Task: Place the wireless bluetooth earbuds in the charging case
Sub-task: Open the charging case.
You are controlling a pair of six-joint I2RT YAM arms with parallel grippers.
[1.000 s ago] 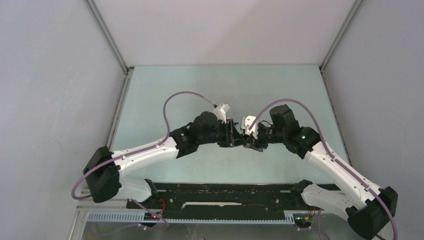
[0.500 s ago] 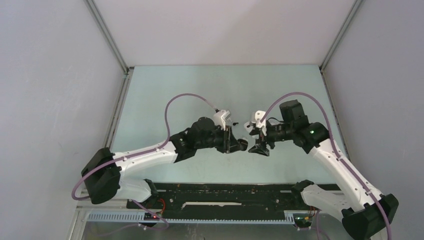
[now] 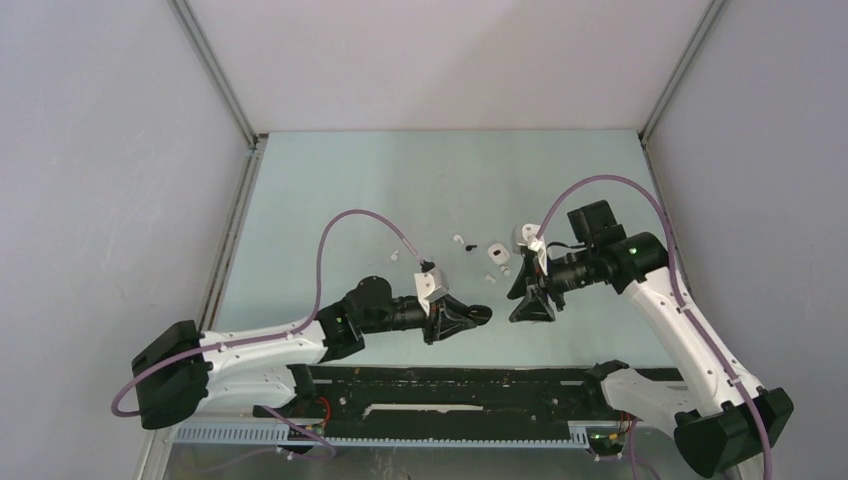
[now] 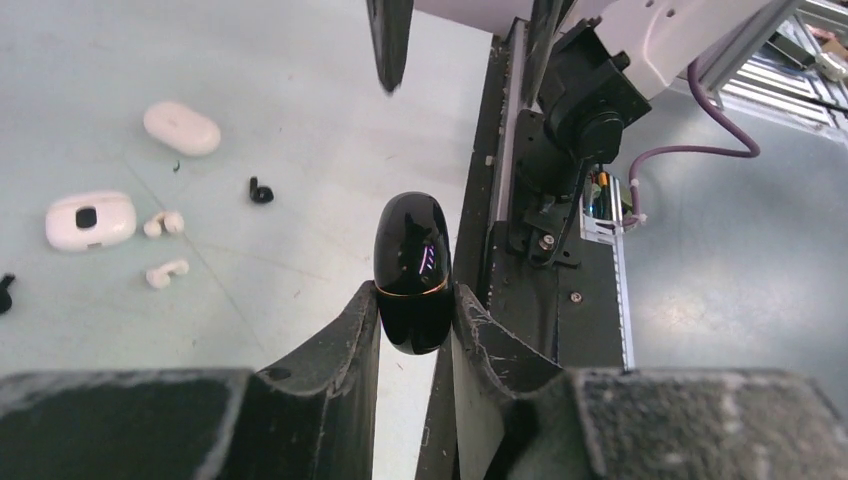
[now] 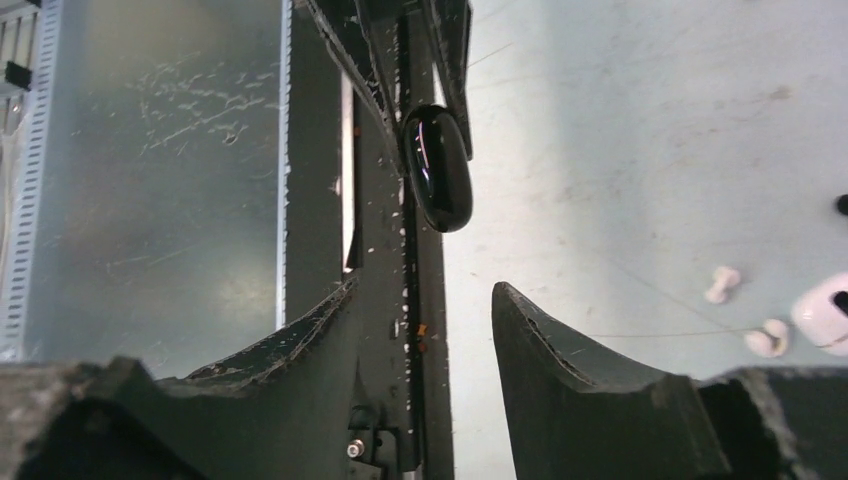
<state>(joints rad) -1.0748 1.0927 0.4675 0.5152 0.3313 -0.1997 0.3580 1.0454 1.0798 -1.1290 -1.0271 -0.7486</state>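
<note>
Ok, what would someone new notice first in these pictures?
A glossy black case stands out, pinched between the left jaws near the front edge of the table. The right jaws hang open and empty, facing it. Behind, white cases and tiny earbuds lie scattered.

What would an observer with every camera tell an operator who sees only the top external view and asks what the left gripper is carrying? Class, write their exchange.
Observer: The left gripper is clamped on a glossy black charging case, oval, with its lid shut.
Operator: And the other arm?
Observer: The right gripper is open, with nothing between its fingers.
Operator: Which specks on the table are earbuds?
Observer: Two white earbuds lie beside a white case; a black earbud lies apart from them.
</note>
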